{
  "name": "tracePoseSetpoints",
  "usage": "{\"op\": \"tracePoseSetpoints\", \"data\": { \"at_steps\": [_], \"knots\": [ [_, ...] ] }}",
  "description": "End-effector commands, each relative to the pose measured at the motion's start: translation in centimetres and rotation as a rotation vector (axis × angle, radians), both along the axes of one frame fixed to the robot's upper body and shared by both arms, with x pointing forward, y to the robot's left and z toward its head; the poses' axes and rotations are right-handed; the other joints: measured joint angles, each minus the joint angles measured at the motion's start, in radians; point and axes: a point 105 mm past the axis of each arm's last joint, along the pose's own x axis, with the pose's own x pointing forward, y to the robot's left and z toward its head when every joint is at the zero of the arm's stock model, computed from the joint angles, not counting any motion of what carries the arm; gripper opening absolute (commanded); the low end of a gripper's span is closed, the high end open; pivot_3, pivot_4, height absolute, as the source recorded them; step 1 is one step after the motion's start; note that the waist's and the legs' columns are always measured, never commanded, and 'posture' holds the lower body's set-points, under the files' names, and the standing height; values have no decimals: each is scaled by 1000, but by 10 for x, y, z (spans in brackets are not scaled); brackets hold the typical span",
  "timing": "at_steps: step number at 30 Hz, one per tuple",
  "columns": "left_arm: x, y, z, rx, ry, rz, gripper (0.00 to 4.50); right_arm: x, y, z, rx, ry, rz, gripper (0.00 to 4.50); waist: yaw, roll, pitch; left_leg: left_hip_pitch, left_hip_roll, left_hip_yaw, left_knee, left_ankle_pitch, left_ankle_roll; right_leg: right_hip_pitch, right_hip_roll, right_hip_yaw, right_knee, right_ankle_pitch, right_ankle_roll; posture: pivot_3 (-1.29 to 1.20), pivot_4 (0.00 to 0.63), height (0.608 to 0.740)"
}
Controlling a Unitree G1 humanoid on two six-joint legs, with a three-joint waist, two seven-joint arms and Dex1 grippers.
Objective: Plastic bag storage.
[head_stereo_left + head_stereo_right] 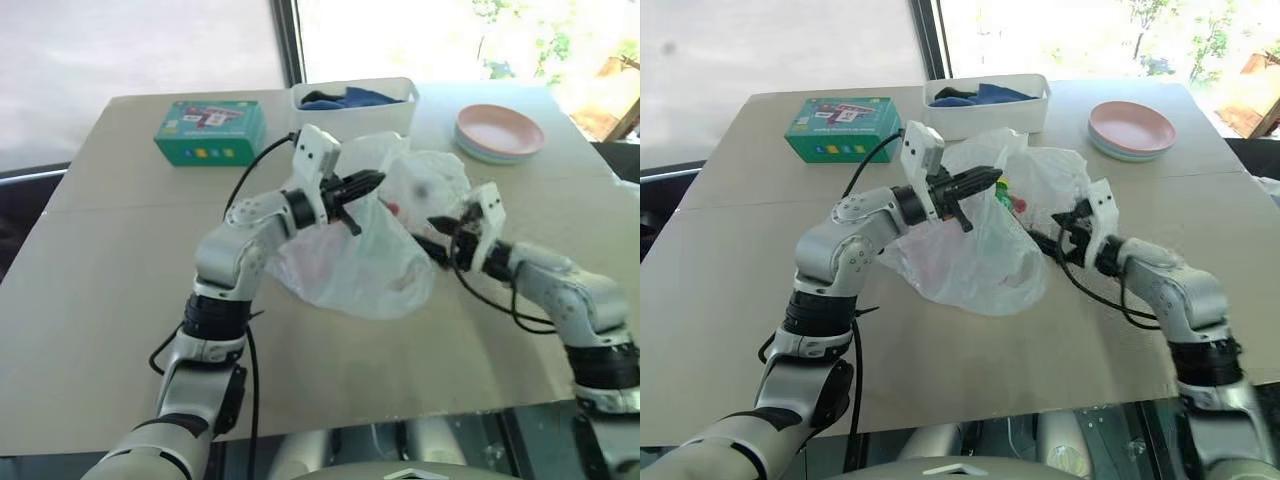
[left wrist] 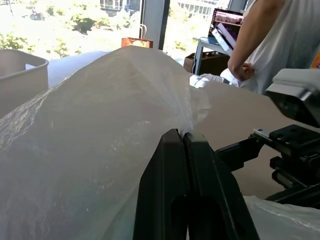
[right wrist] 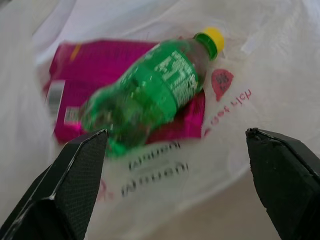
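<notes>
The plastic bag (image 1: 350, 270), thin and translucent white with pink-red print, lies bunched in the middle of the table (image 1: 120, 290). My left gripper (image 1: 372, 182) is shut on a pinch of its upper edge and holds that part raised; in the left wrist view the film bunches at the closed fingertips (image 2: 182, 135). My right gripper (image 1: 440, 235) stands open at the bag's right side, nothing between its fingers. Its wrist view looks into the bag at a green bottle (image 3: 155, 95) with a yellow cap lying across a magenta packet (image 3: 75, 70).
A teal box (image 1: 210, 130) sits at the table's far left. A white bin (image 1: 355, 105) with dark blue contents stands behind the bag. Stacked pink plates (image 1: 500, 132) are at the far right. A person (image 2: 270, 35) stands beyond the table.
</notes>
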Motion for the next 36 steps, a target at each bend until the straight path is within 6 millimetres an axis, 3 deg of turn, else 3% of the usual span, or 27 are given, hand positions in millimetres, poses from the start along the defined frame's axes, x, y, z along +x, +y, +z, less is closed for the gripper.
{"op": "tracePoseSetpoints", "data": {
  "at_steps": [1,4,11,15,18,25,29,36],
  "knots": [
    [-7,-3,8,-5,-44,-25,0,1,-22,15,-89,-109,-12,4460,0,0,0,0,0,0,0,0,0,0,-1,0,0,0,0,0,150,740],
    [-8,-2,7,-8,-39,-24,0,20,-48,13,-146,-162,-151,4460,6,-1,-1,1,1,0,0,0,0,1,-1,0,1,0,0,0,150,740],
    [-10,-1,5,-3,-32,-26,0,67,-37,33,-31,-295,-290,4460,3,-1,-1,2,1,2,1,0,0,0,-1,2,1,0,0,0,150,740],
    [-10,-1,7,-2,-37,-25,0,80,-29,34,1,-307,-285,4460,15,-1,-1,2,1,1,1,0,0,0,1,1,0,0,0,0,150,740],
    [-9,2,8,5,-42,-3,0,77,-21,26,1,-274,-214,3585,16,-1,-1,1,0,0,1,0,0,0,1,0,0,0,0,0,150,740],
    [-8,9,11,-25,-29,27,0,76,-27,30,61,-267,-243,186,14,-1,-1,1,1,0,1,0,0,0,1,0,0,0,0,0,150,740],
    [-11,12,15,-33,-25,18,1143,77,-28,26,46,-261,-249,0,14,-1,-1,1,1,0,2,0,0,0,1,0,1,0,0,0,150,740],
    [-31,13,49,-115,-88,-54,4474,78,-24,28,50,-261,-244,0,13,-1,-1,1,1,0,2,0,0,0,-1,0,1,0,0,0,150,740]
  ]
}}
